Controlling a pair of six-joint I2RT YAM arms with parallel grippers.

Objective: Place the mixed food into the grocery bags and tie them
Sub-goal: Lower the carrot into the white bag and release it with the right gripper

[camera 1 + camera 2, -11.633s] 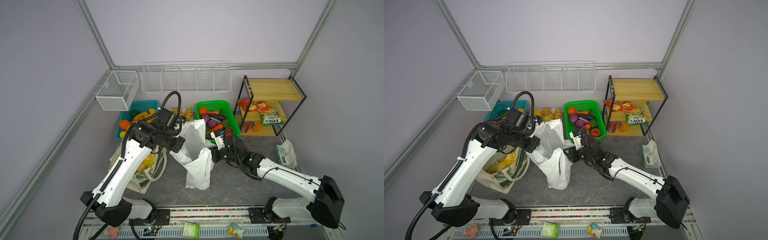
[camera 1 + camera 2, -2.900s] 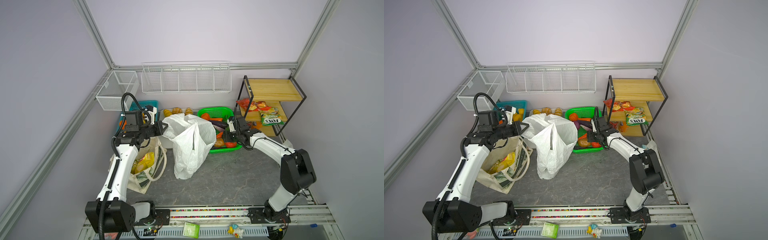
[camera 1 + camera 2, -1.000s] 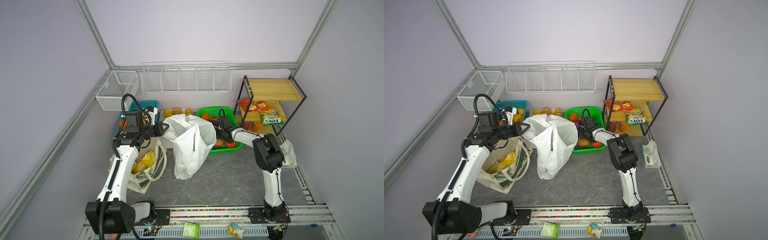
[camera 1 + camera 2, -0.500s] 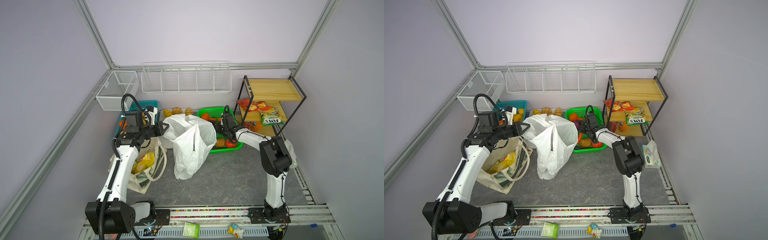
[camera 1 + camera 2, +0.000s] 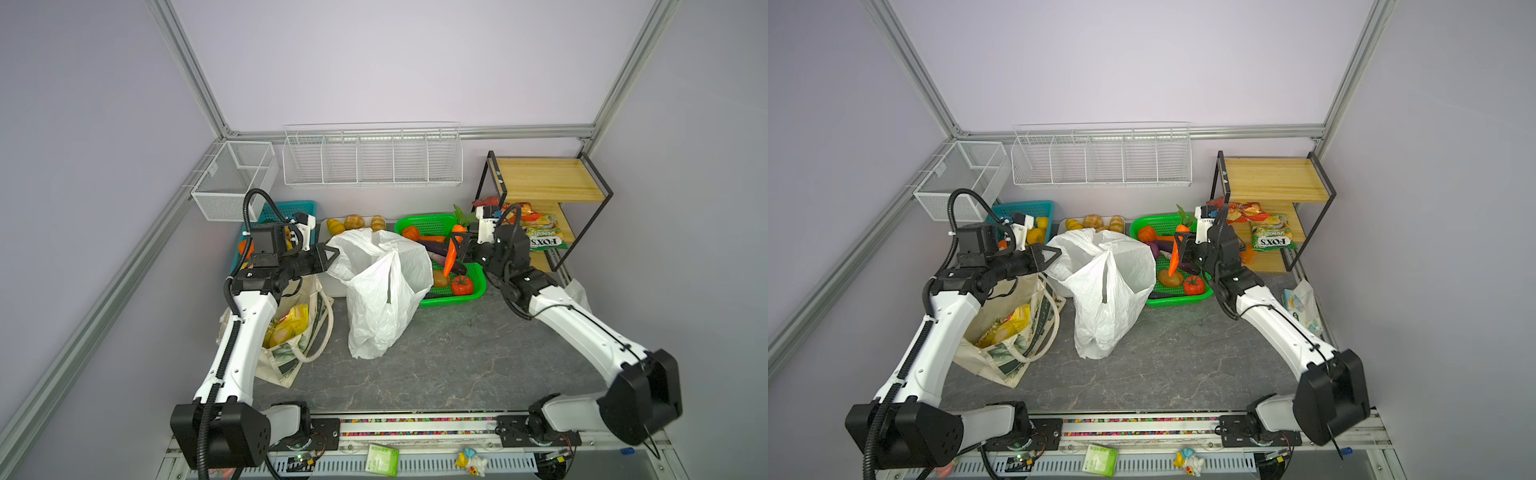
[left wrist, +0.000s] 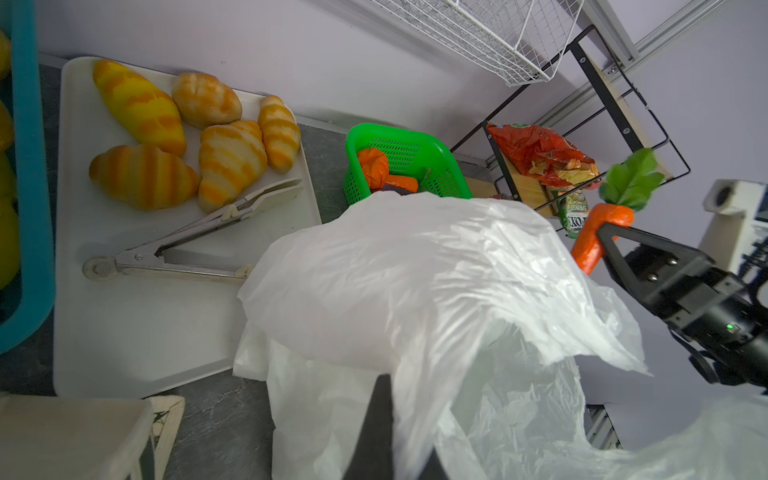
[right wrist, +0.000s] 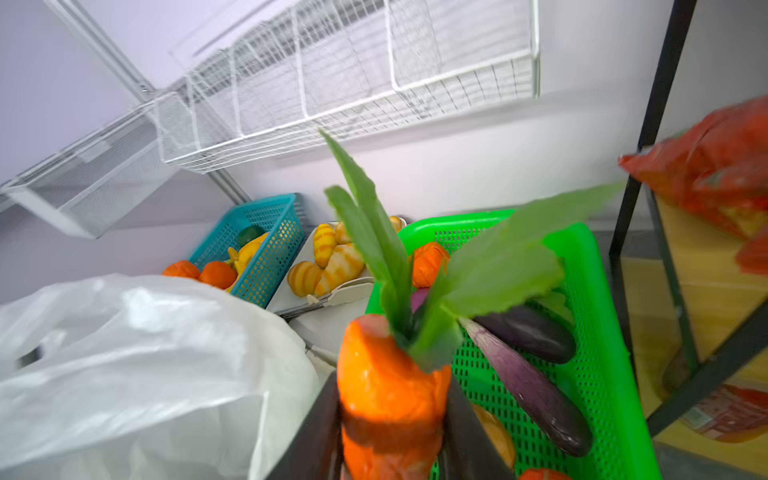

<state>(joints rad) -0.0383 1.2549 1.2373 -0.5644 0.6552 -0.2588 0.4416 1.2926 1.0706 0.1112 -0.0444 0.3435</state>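
Above the green basket (image 5: 434,224), the right gripper (image 5: 459,248) is clamped on the orange carrot (image 5: 449,262), while the left gripper (image 5: 331,254), jaws together, pinches the rim of the white plastic bag (image 5: 382,307).

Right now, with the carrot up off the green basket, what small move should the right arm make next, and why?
Probably carry the carrot sideways over the mouth of the white plastic bag. The right pincer is shut on it above the green basket, beside the bag, and the left pincer holds the bag's rim up.
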